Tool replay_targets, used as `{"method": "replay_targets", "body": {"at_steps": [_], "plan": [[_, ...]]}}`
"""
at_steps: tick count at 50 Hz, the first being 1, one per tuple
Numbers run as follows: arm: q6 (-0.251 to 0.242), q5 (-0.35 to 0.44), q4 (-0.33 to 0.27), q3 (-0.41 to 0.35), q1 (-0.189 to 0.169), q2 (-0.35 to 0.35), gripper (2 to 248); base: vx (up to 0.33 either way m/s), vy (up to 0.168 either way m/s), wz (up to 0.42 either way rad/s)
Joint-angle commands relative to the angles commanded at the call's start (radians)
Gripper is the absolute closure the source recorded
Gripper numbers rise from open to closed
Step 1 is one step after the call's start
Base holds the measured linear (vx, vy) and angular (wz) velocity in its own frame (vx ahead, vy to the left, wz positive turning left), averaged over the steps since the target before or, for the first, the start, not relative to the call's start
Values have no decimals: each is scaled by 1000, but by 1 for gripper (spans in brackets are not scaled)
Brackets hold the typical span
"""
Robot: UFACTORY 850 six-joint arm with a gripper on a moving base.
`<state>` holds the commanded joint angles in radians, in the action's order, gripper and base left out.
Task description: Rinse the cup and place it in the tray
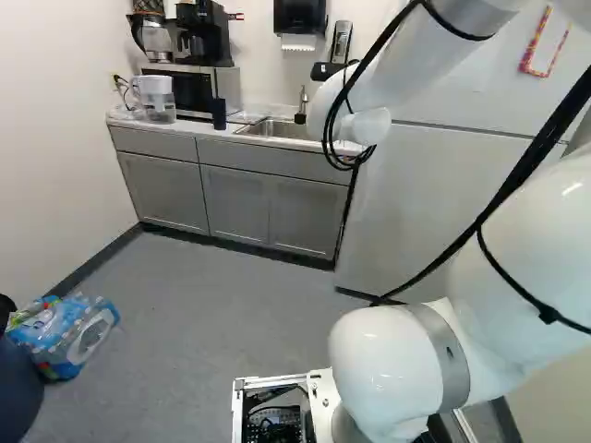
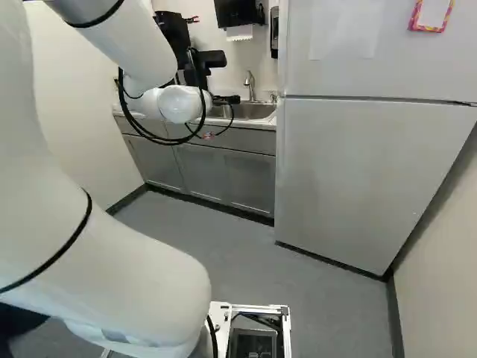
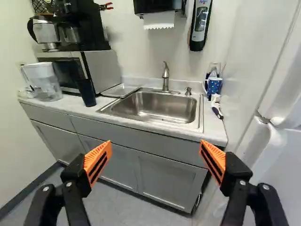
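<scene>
Beyond the white wrist, part of my black gripper (image 2: 206,66) shows in the right base view. In the wrist view the gripper (image 3: 155,157) is open, its orange pads far apart with nothing between them. Ahead of it, a dark cup (image 3: 86,92) stands upright on the counter, beside the microwave; it also appears as a dark cup (image 1: 219,114) in the left base view. A shallow metal tray (image 3: 120,90) lies between the cup and the sink (image 3: 160,107). The faucet (image 3: 165,77) rises behind the basin.
A water pitcher (image 3: 43,81) and a microwave (image 3: 101,69) with coffee makers on top stand beyond the cup. A blue patterned mug (image 3: 214,85) is on the sink's other side. The fridge (image 2: 358,164) borders the counter. Bottled water (image 1: 66,334) lies on the floor.
</scene>
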<state>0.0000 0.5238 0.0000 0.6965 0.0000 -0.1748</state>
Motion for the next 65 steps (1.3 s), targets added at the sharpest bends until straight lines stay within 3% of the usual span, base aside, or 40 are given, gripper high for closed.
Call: {"method": "replay_targets", "body": {"at_steps": [65], "plan": [[0,-95,0,136,0,22,3,0,0,0]]}}
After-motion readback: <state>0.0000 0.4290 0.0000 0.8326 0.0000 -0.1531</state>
